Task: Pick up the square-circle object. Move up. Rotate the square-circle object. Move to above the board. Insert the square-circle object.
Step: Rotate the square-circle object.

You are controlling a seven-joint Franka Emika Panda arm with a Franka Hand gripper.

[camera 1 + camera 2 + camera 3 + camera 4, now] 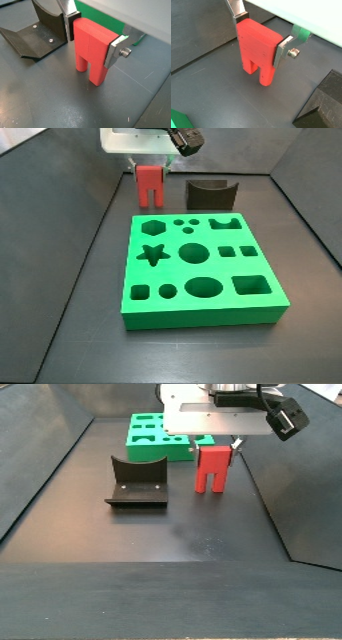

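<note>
The square-circle object [92,49] is a small red block with two short legs pointing down. It also shows in the other wrist view [258,49] and in both side views [150,186] [211,469]. My gripper [93,37] is shut on its upper body, one silver finger [115,51] on each side. In a side view the gripper [214,447] holds it upright with the legs at or just above the dark floor. The green board [201,268] lies flat in front of it, apart from the block; in a side view the board [156,436] sits behind.
A dark U-shaped block [210,194] stands on the floor beside the red block, also seen in a side view [135,482] and in a wrist view [37,35]. Grey tray walls [80,238] rise around the dark floor.
</note>
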